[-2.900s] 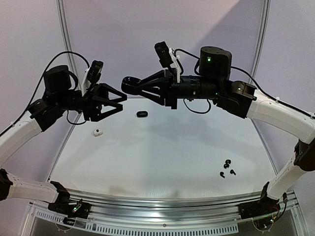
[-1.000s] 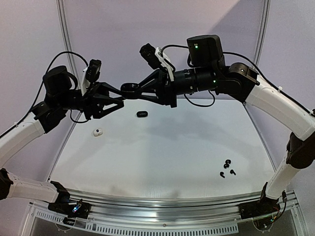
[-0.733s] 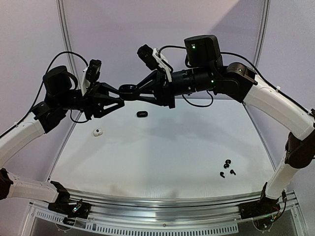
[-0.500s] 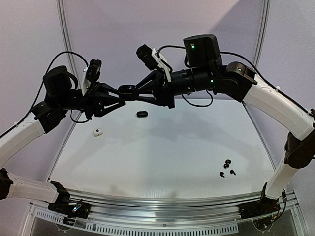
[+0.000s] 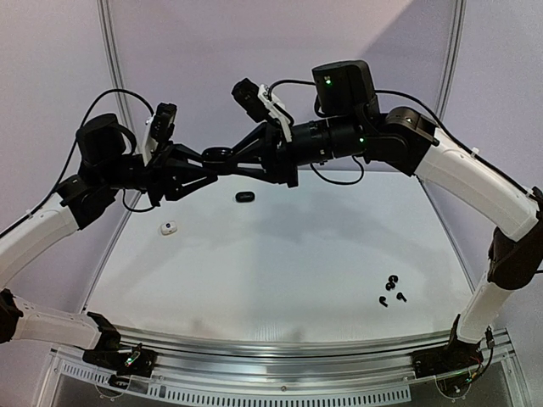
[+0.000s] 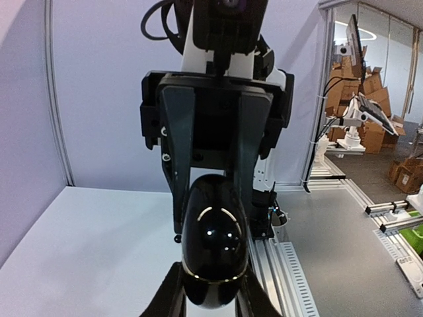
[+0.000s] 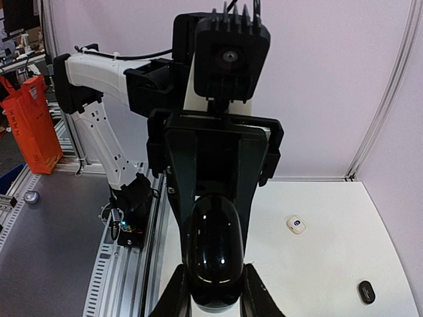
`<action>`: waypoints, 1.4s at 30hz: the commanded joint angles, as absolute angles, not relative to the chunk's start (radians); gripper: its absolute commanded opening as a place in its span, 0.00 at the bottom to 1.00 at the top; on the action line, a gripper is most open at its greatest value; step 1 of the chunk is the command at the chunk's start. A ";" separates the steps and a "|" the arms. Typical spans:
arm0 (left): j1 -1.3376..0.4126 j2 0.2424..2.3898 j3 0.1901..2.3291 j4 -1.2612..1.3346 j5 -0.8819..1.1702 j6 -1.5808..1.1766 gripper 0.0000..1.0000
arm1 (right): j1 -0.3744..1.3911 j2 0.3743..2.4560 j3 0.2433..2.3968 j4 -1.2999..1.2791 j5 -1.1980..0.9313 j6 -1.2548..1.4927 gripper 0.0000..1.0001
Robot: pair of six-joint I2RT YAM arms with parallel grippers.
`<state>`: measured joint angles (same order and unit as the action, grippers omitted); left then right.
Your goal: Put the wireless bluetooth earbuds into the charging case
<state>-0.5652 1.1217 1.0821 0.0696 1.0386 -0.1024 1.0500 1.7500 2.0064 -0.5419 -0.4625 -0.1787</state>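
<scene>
The left fingers (image 6: 170, 298) and the right fingers (image 7: 173, 297) each clamp one black charging case (image 6: 213, 251) in mid-air. Advised: keep opposing grips firm, ease it open slowly.

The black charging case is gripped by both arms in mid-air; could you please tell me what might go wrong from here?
The glossy charging case is pinched by both the left gripper and right gripper above the table; uneven pulling may make it slip and drop. The earbuds lie far off, so one arm must release cleanly.
</scene>
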 commanded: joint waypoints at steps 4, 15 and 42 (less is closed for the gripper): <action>-0.591 1.125 1.080 0.072 1.080 -0.100 0.00 | 1.051 1.784 2.029 -0.540 -0.441 -0.179 0.00; -0.598 1.105 1.071 0.031 1.041 0.017 0.00 | 1.051 1.786 2.027 -0.524 -0.311 -0.119 0.64; -0.634 1.105 1.144 -0.343 0.880 0.654 0.00 | 1.037 1.820 2.094 -0.554 -0.260 -0.070 0.61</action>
